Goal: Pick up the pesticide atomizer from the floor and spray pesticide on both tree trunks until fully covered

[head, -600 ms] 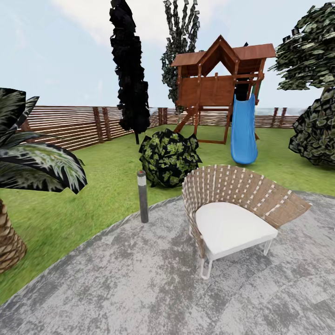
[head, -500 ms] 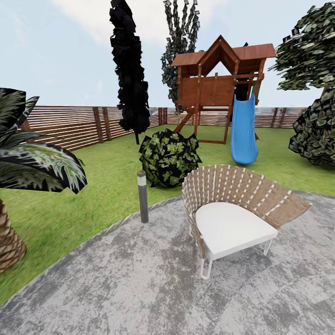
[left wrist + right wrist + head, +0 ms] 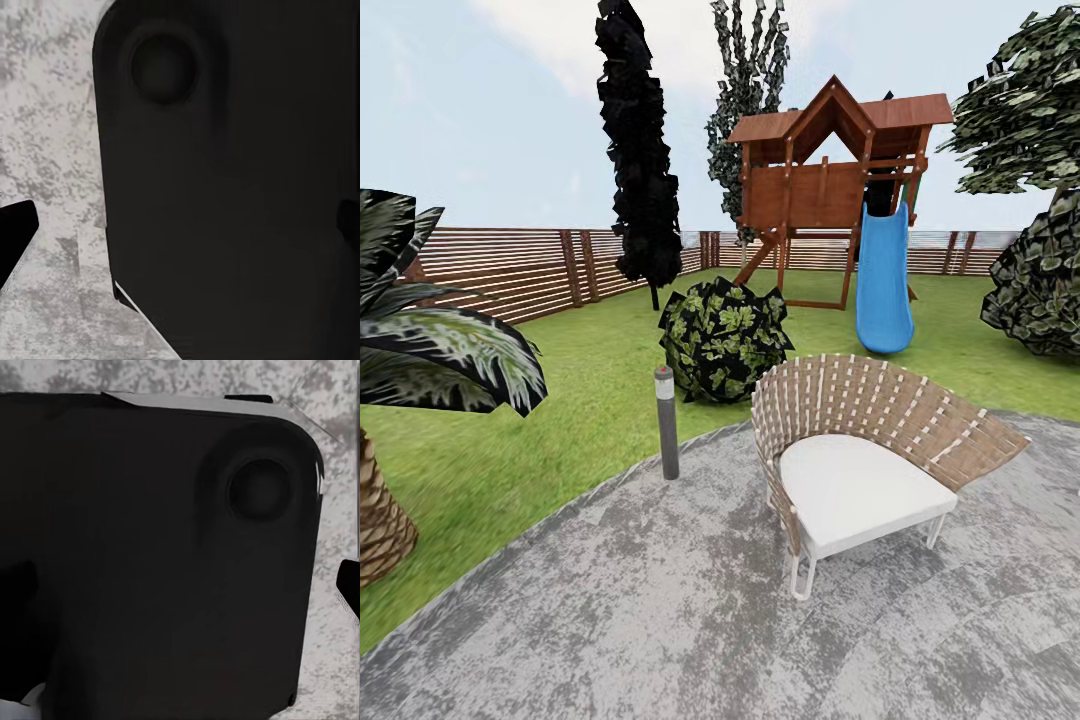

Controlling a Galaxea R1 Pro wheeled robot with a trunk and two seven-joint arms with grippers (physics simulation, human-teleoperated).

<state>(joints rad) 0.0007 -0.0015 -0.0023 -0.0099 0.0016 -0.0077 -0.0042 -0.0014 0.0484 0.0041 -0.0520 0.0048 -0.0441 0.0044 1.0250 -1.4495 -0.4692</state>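
The pesticide atomizer is out of view. The grey paved floor (image 3: 690,600) spreads in front of me and meets the lawn (image 3: 560,400) of the garden. A dark green leafy crown (image 3: 1025,100) hangs at the far right and another leafy tree (image 3: 750,90) rises behind the playhouse; the palm's trunk shows at the lower left. My left gripper (image 3: 180,225) and right gripper (image 3: 180,585) point at my own black body over the paving, with dark fingertips (image 3: 15,232) (image 3: 349,581) far apart at the picture edges and nothing between them.
A woven chair (image 3: 860,460) with a white cushion stands on the paving ahead. A grey bollard (image 3: 667,422) marks the lawn edge, a round bush (image 3: 722,338) behind it. A palm (image 3: 400,380) is at the left, and a playhouse (image 3: 830,180) with a blue slide (image 3: 884,280) stands by the fence (image 3: 520,270).
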